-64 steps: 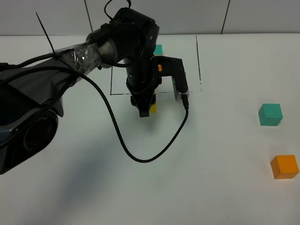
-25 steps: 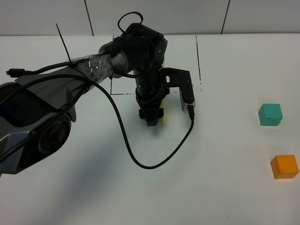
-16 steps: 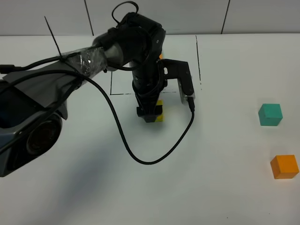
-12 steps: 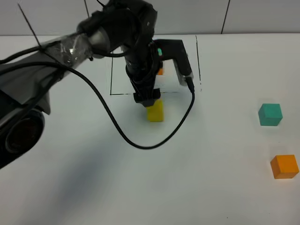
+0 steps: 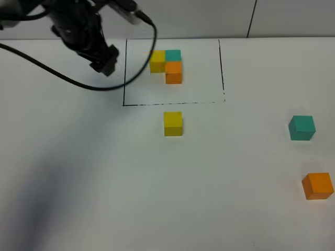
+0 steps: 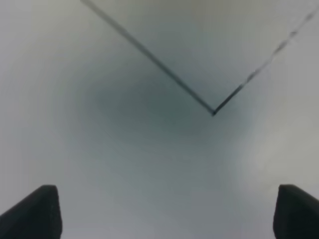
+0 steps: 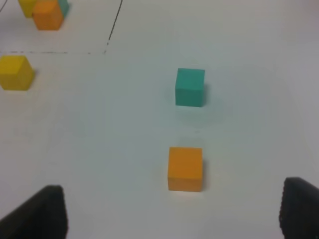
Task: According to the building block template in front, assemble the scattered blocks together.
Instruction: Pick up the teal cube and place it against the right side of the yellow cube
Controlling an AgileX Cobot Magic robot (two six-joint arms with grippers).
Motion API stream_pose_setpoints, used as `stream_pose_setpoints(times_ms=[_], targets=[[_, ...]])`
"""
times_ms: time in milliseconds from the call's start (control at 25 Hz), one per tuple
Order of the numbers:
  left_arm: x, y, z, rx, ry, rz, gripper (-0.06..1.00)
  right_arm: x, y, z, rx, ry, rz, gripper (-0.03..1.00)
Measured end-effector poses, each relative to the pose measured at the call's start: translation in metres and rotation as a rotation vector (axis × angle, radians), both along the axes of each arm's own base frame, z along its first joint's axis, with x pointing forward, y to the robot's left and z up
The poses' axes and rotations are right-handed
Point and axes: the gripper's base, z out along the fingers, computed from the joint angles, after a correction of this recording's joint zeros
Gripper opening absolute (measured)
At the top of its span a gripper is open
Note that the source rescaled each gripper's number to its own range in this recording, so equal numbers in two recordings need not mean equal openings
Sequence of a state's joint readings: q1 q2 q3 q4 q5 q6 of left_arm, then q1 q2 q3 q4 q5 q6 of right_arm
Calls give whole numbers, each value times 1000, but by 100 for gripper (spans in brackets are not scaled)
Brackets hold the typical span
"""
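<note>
Between the tips of our left gripper (image 6: pixel 164 214): nothing held, jaws spread wide. Just ahead of it we list one corner of the black border (image 6: pixel 213 112). Beyond that line is the building block template (image 5: pixel 166 65), and farther off the yellow cube (image 5: pixel 173 123), just outside the border. Before our right gripper (image 7: pixel 172 211), likewise spread and empty: orange cube (image 7: pixel 185 168) nearest, teal cube (image 7: pixel 190 87) past it. We judge all three cubes light, rigid and matte. We would pinch two opposite flat faces, centred.
</note>
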State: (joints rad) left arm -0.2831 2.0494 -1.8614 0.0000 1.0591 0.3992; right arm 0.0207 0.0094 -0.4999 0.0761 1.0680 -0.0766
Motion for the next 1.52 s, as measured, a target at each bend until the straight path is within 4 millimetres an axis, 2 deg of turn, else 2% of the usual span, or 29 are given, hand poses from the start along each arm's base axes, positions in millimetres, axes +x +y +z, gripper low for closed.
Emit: stream_pose_setpoints(times_ms=[80,200,320,440,760,1000,1160,1400,1520], targets=[[-2,38,6,-9,4,114,100,0,0,0,0,1,0,73],[-18,84,18,-22,-26,236,100,0,0,0,0,1,0,73],[-45,120,28,-34,-81,335,100,0,0,0,0,1,0,73],[-81,140,37,-46,-135,424,100,0,0,0,0,1,0,73],[-184,138,76,-119,-244,548,100,0,0,0,0,1,0,73],[-261,132,88,-170,-312,597,97,0,0,0,0,1,0,73],[-309,123,83,-206,-393,538,94,0,0,0,0,1,0,73],[-368,122,55,-242,-497,508,80,0,0,0,0,1,0,73],[-394,123,42,-262,-558,500,78,0,0,0,0,1,0,73]])
